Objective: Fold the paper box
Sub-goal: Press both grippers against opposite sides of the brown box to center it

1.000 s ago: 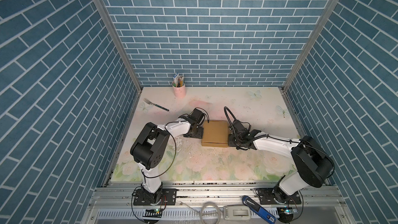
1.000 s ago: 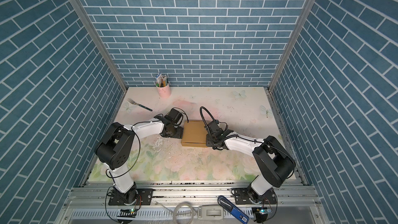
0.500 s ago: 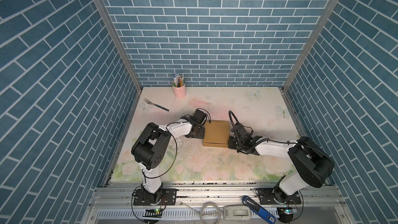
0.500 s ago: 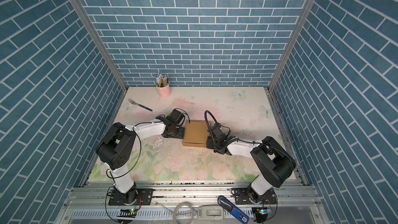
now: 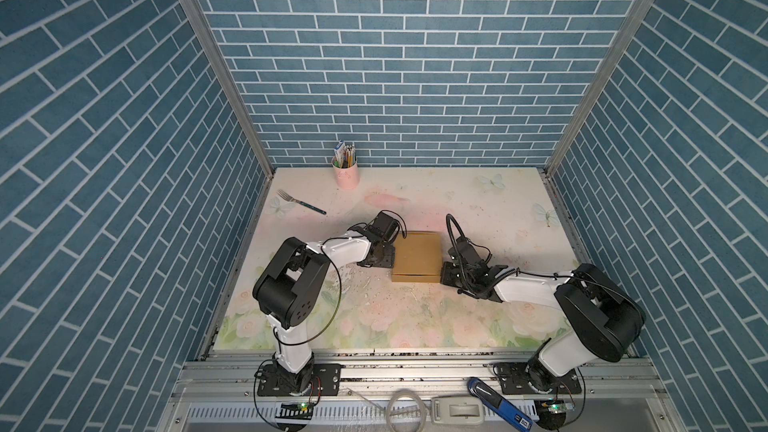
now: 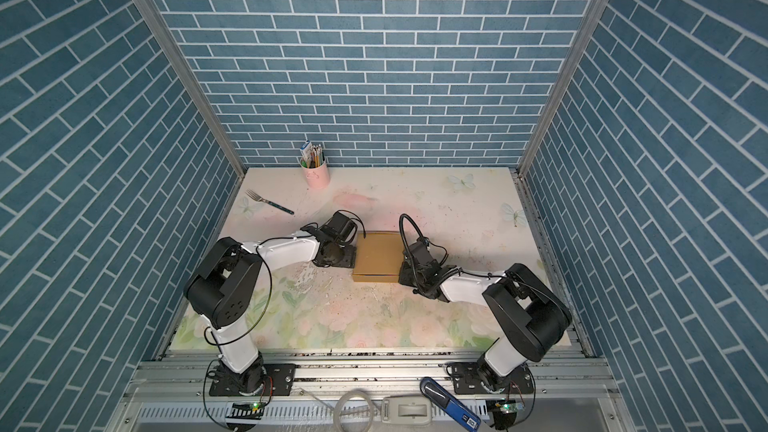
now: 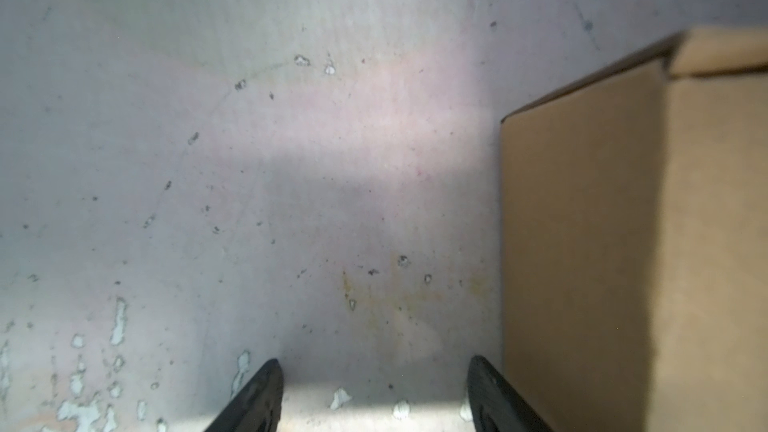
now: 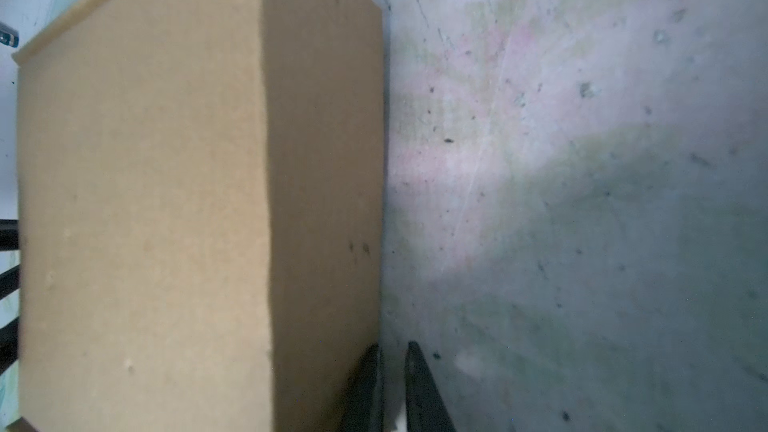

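1. The paper box (image 5: 417, 256) sits closed, lid down, mid-table (image 5: 478, 201) between our arms; we judge folding nearly finished.
2. Our left gripper (image 7: 376, 392) stands wide and empty, just beside the box's left wall.
3. Our right gripper (image 8: 392, 384) is narrow, a slim gap showing, gripping nothing, against the right wall's base.
4. Next we likely need to press the lid and side walls snug.

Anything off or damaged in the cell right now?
The table covering is worn: white chipped patches and dark specks near the paper box, clear in the left wrist view. A fork lies loose at the far left. The box looks closed and intact.
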`<state>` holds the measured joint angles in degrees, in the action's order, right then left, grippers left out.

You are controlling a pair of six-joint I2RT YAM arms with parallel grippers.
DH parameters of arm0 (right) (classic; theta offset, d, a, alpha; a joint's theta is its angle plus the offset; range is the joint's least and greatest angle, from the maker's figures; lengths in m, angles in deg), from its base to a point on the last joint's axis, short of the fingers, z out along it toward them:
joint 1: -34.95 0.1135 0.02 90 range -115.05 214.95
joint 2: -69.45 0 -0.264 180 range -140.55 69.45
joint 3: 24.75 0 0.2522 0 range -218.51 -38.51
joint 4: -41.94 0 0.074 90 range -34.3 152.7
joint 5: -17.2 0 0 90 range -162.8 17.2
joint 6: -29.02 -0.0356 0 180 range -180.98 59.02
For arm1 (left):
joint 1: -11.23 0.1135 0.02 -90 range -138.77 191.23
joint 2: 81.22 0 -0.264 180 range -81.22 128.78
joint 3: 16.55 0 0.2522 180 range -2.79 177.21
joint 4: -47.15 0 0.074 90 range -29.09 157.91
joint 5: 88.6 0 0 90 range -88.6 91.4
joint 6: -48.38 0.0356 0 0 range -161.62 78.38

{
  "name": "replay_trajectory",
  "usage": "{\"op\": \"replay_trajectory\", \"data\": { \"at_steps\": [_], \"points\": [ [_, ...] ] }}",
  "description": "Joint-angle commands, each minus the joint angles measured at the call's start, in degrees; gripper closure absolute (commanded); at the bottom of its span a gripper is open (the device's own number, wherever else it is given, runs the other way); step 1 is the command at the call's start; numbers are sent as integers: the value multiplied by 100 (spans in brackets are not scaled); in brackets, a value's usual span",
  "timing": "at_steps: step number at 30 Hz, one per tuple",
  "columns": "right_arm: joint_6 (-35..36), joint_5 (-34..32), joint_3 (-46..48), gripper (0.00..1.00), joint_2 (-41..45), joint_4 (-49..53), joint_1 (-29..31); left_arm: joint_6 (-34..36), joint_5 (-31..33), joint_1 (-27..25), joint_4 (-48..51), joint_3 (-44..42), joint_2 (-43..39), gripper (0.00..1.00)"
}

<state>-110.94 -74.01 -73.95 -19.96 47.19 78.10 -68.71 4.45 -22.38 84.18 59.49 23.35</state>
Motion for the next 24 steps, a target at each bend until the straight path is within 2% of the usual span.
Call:
{"op": "replay_trajectory", "data": {
  "at_steps": [1, 5, 11, 16, 20, 24],
  "points": [
    [-368, 657, 51, 83, 142, -761, 175, -123, -541, -344, -185, -155, 130, 28],
    [-175, 209, 63, 80, 381, -228, 173, -89, -431, -256, -34, -161, -51, 28],
    [627, -933, -354, 73, 861, 1602, 89, -24, -279, 75, 175, -341, -533, 27],
    [1218, -1693, -599, 66, 1131, 2467, -115, -71, -83, 281, 205, -508, -914, 26],
    [1550, -1543, -819, 60, 1058, 2443, -413, -73, -90, 393, 124, -494, -833, 26],
    [1745, -1063, -1186, 58, 640, 2246, -695, -78, -259, 471, -28, -342, -530, 26]
  ]
}}
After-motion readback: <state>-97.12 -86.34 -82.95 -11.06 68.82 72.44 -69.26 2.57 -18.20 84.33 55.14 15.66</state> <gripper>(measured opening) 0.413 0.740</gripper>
